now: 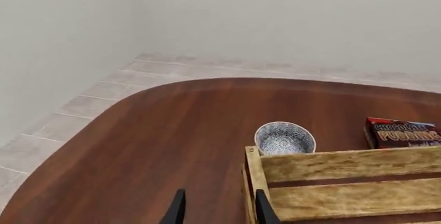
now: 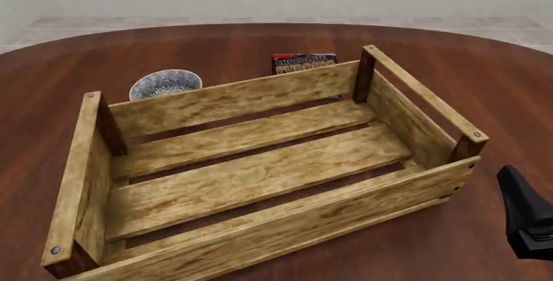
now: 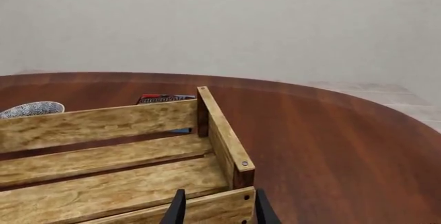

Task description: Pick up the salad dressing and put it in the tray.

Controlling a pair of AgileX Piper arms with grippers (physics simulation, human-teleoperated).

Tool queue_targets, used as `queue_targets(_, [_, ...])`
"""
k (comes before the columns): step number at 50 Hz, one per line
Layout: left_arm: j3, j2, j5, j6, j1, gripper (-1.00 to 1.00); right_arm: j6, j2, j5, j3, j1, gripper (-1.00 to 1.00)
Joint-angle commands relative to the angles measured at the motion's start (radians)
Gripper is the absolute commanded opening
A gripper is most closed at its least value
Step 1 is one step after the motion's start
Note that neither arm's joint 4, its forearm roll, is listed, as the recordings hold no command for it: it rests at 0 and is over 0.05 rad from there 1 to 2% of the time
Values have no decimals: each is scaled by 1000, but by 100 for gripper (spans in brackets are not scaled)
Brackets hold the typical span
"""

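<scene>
The salad dressing bottle shows in no view; it is hidden or out of frame. The tray point(image 2: 259, 171), a large light-wood slatted crate with dark corner posts, sits in the middle of the table and holds nothing. My left gripper point(image 1: 217, 207) is open and empty, low beside the tray's left near corner post point(image 1: 254, 175). My right gripper point(image 3: 217, 207) is open and empty, just off the tray's right near corner point(image 3: 241, 170). In the front view only part of the right gripper point(image 2: 527, 219) shows, at the right edge.
A small round blue-white patterned bowl point(image 2: 165, 83) stands behind the tray's back left. A red-and-dark chocolate pudding box point(image 2: 304, 63) lies behind the tray's back wall. The round dark-wood table point(image 2: 484, 74) ends at a tiled floor and pale walls.
</scene>
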Motion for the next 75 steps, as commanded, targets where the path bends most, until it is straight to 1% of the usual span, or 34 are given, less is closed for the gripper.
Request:
queue_targets(1, [21, 55, -3, 2, 120, 100, 14, -5, 2, 0, -4, 100])
queue_targets(2, [21, 55, -3, 2, 120, 100, 14, -6, 2, 0, -4, 100])
queue_targets(3, [25, 60, -3, 0, 137, 100, 17, -10, 6, 0, -5, 100])
queue_targets(10, [20, 59, 24, 10, 151, 100, 23, -8, 3, 0, -6, 100])
queue_targets(14, [15, 75, 40, -8, 166, 100, 26, -12, 7, -1, -7, 100])
queue_targets(15, [13, 79, 61, -16, 159, 100, 26, -12, 7, 0, -7, 100])
queue_targets(18, [11, 72, 79, -12, 160, 100, 26, -12, 6, 0, -6, 100])
queue_targets(20, [8, 78, 89, -7, 178, 100, 26, -4, 4, -4, -5, 100])
queue_targets(23, [-1, 76, 111, -14, 186, 100, 26, -3, 0, 0, -5, 100])
queue_targets(26, [-1, 68, 120, 5, 193, 100, 25, -1, -2, 0, -4, 100])
queue_targets(31, [8, 74, 137, -4, 200, 100, 22, -4, 2, 0, -3, 100])
queue_targets(35, [17, 80, 140, -4, 211, 100, 21, 1, -2, 0, -4, 100])
queue_targets(37, [22, 84, 138, -14, 235, 100, 21, 1, -1, 0, -4, 100])
queue_targets(50, [58, 64, 146, -32, 276, 100, 13, 4, -3, 1, 6, 100])
queue_targets(52, [64, 69, 141, -29, 296, 100, 12, 3, -2, 1, 6, 100])
queue_targets(65, [83, 27, 179, -44, 302, 100, 6, -1, 4, 1, 12, 100])
queue_targets(72, [105, 26, 175, -46, 337, 100, 4, -2, 7, 0, 13, 100])
queue_targets(75, [110, 18, 182, -47, 338, 100, 2, 1, 4, 0, 14, 100])
